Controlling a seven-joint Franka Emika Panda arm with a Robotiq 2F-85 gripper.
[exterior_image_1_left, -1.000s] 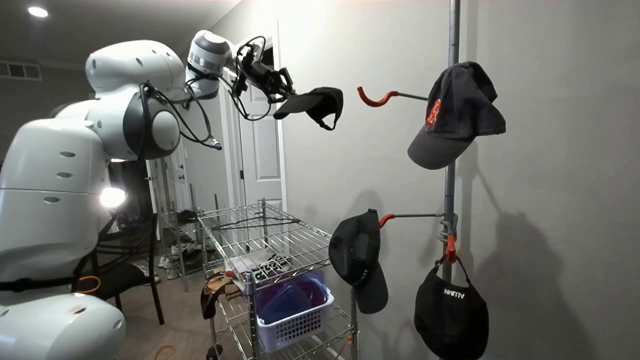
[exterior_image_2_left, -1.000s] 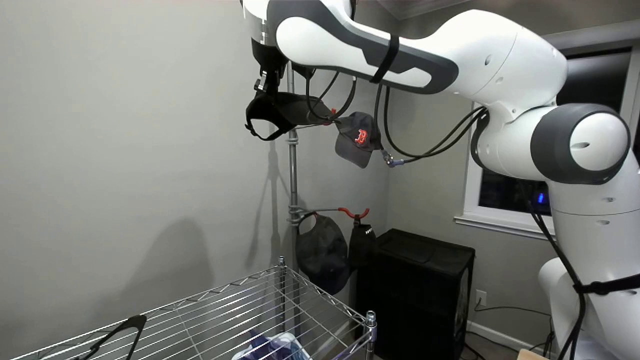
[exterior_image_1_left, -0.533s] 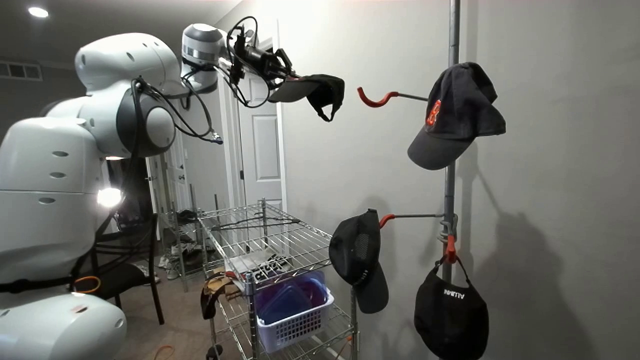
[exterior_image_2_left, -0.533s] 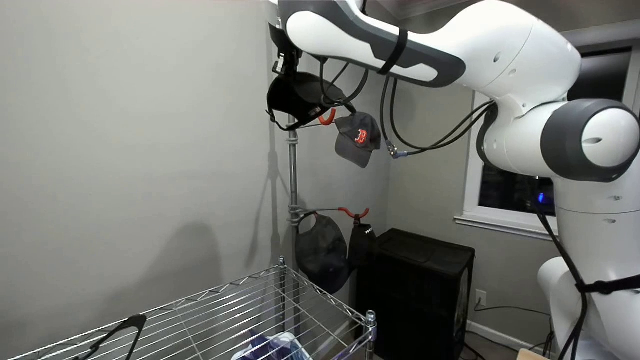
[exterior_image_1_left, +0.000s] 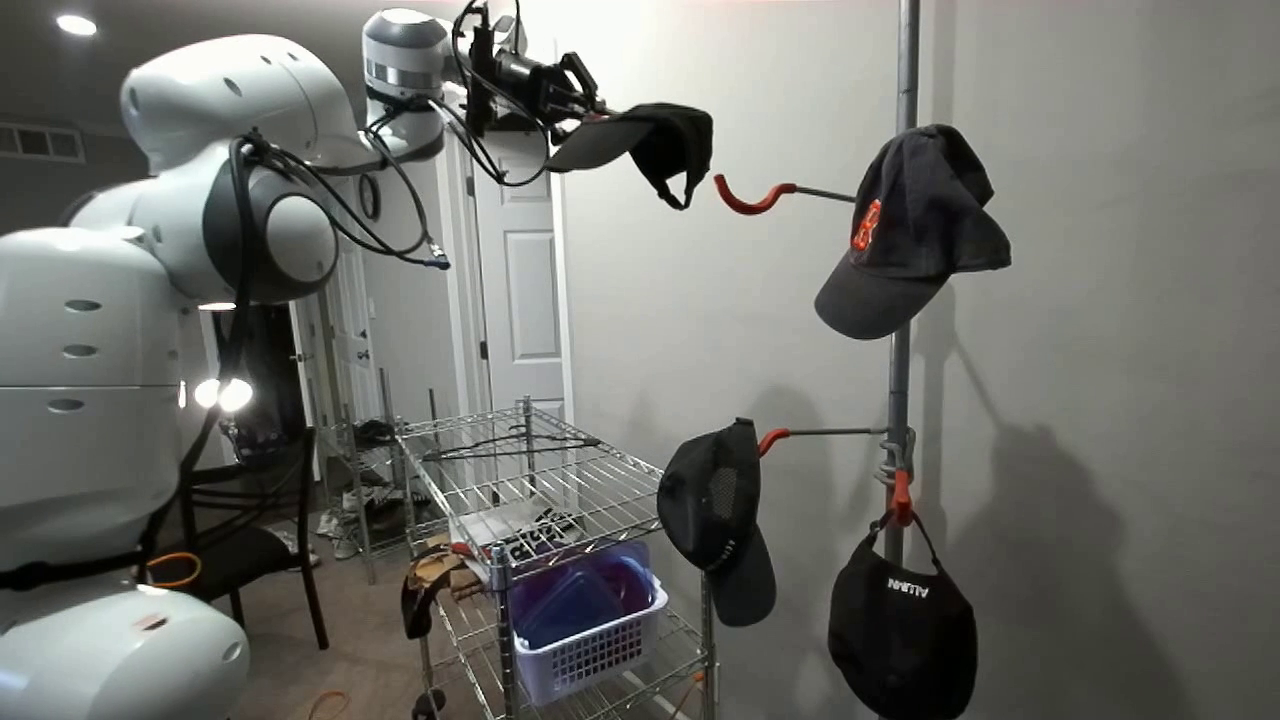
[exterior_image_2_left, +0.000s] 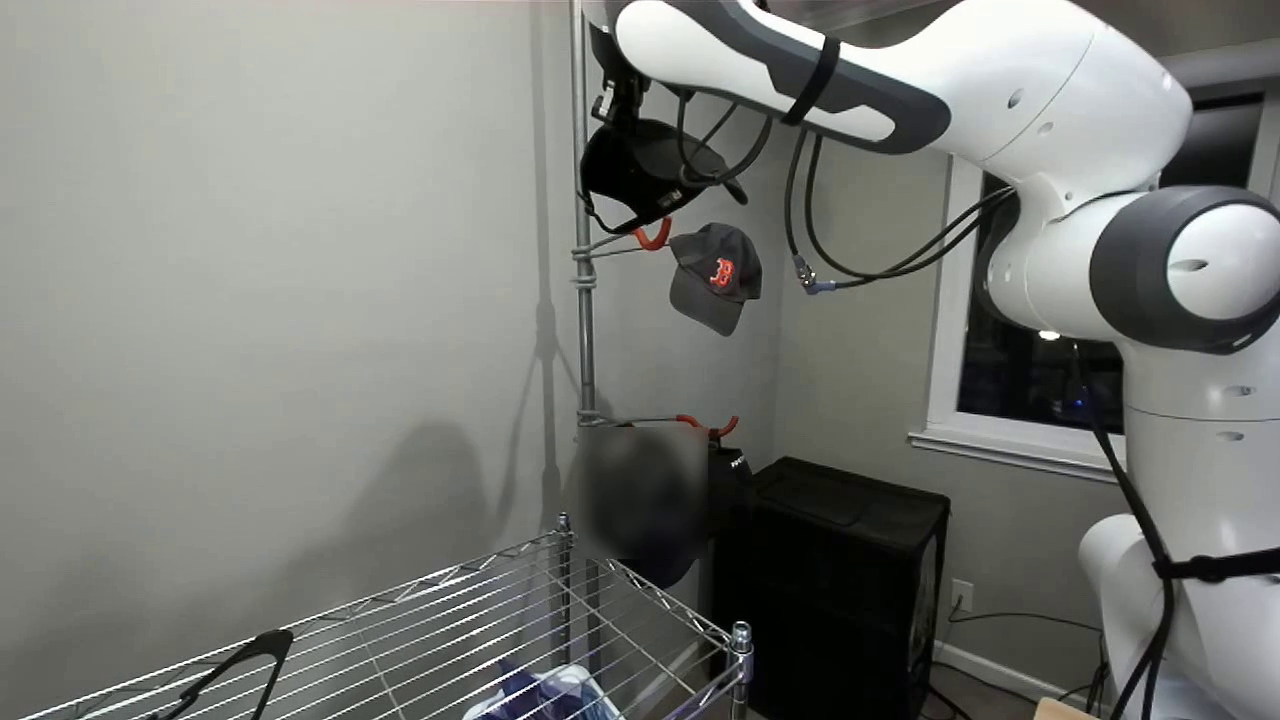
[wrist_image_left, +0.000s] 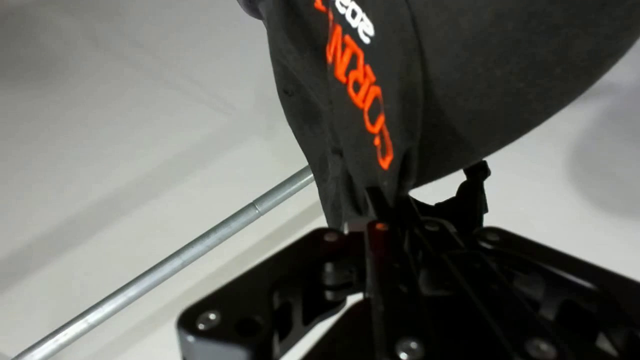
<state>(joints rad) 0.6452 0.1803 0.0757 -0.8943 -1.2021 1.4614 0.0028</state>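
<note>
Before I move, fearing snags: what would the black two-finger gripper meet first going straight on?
Past the black brimmed cap the gripper holds, likely the upper red curved hook, though depth is unclear.

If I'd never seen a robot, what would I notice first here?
Probably the big white robot arm looming at the side of both exterior views, its end effector pinching a black cap. In the wrist view, bright orange lettering leaps out from that cap. In an exterior view, three more dark caps hang about a metal pole with red hooks.
</note>
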